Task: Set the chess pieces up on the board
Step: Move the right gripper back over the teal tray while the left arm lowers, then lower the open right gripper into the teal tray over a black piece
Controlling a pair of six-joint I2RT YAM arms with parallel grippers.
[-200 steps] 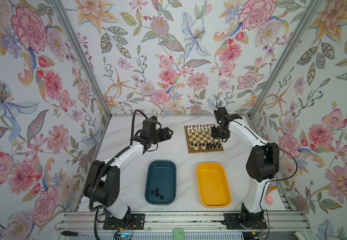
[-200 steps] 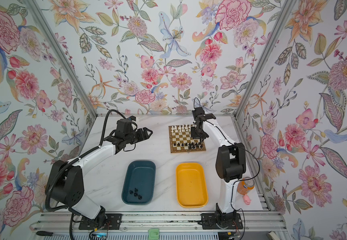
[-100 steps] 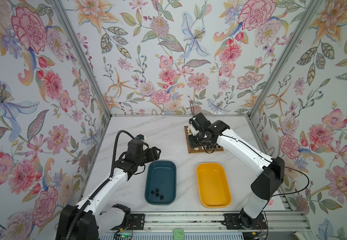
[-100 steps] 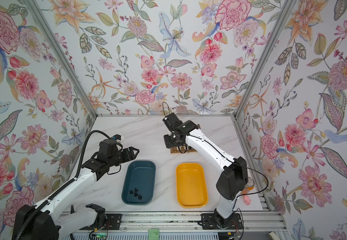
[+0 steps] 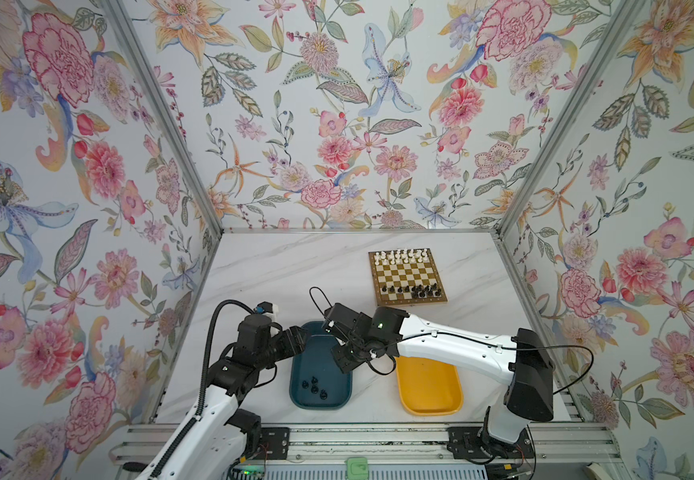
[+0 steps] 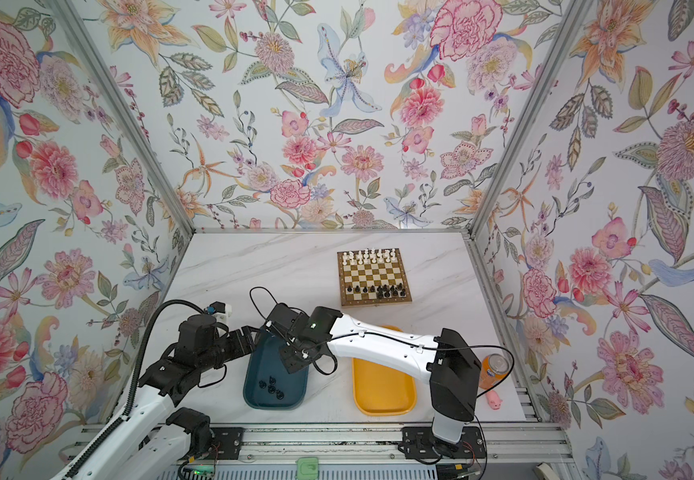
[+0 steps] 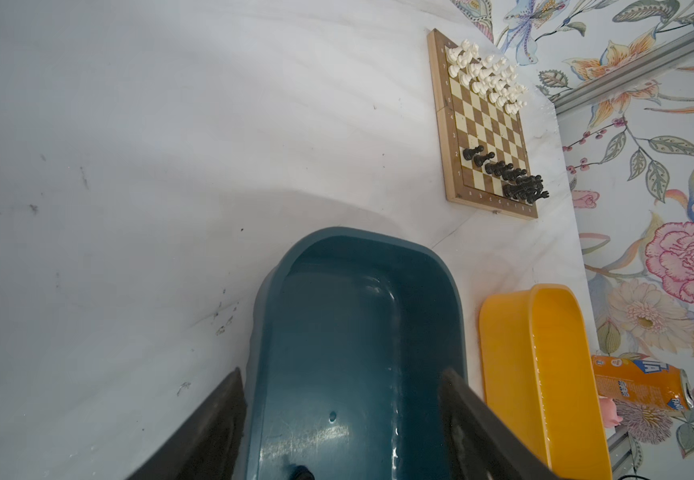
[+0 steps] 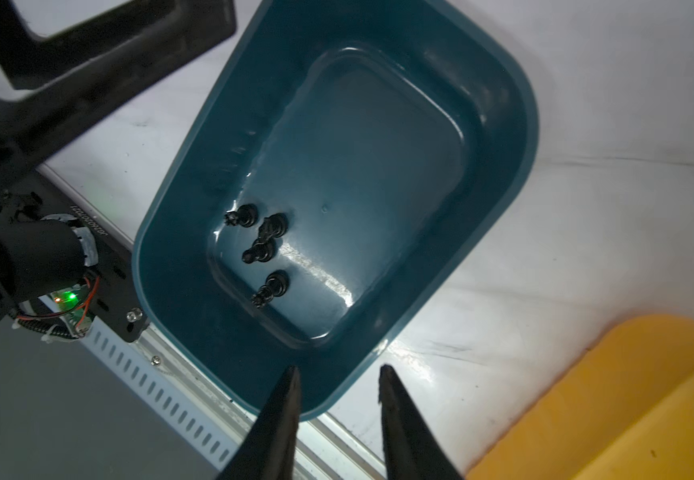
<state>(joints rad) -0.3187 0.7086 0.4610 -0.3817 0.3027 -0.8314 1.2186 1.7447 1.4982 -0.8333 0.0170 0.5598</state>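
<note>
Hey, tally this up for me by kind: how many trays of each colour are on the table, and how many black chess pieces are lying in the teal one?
teal tray: 1
yellow tray: 1
black pieces in the teal tray: 4
Total: 6

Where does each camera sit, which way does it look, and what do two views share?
Both top views: high above the front rail, looking down at the board, teal tray, yellow tray; left arm and right arm show.
Left wrist: over the teal tray, facing the board; left gripper open.
Right wrist: over the teal tray, facing down at black pieces; right gripper open.
Shared: both wrist views show the teal tray.
</note>
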